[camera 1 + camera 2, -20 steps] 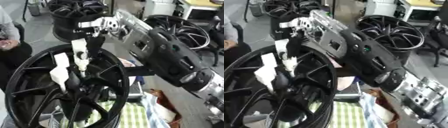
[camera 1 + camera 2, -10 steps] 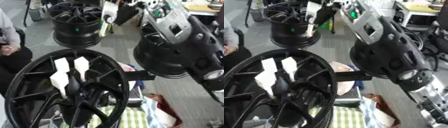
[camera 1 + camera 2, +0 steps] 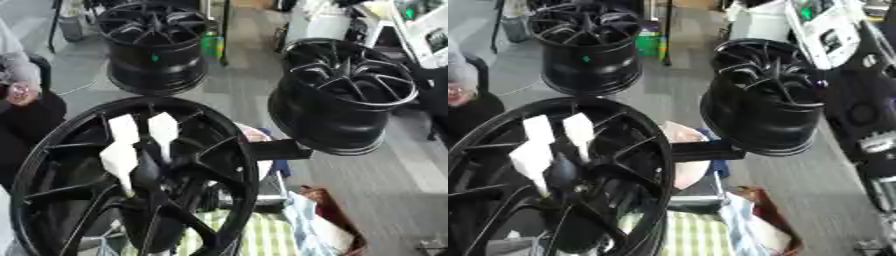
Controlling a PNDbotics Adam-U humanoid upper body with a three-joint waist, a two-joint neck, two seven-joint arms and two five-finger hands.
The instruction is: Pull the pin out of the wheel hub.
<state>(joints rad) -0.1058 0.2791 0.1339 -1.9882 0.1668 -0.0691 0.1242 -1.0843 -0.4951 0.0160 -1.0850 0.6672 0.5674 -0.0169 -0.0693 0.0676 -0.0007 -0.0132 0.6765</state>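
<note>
Presently, in the left eye view, the wheel (image 3: pixel 238 165) is seen lying flat in the foreground, its open face turned toward the camera, presumably so that the hub (image 3: pixel 145 172) can be reached from above. Three white pins (image 3: pixel 164 131) are seen standing up around the hub, close together. No robot hand is shown in this view.

In the right eye view, the right arm (image 3: pixel 856 95) is seen along the right edge, rising toward the upper corner. Its hand is cut off by the frame, so it cannot be told whether the fingers are spread, pressed together or pinching anything. The pins therefore lie well below and to the left of wherever that hand is. They are judged still seated. A second wheel (image 3: pixel 767 105) is noted just beside the arm.
</note>
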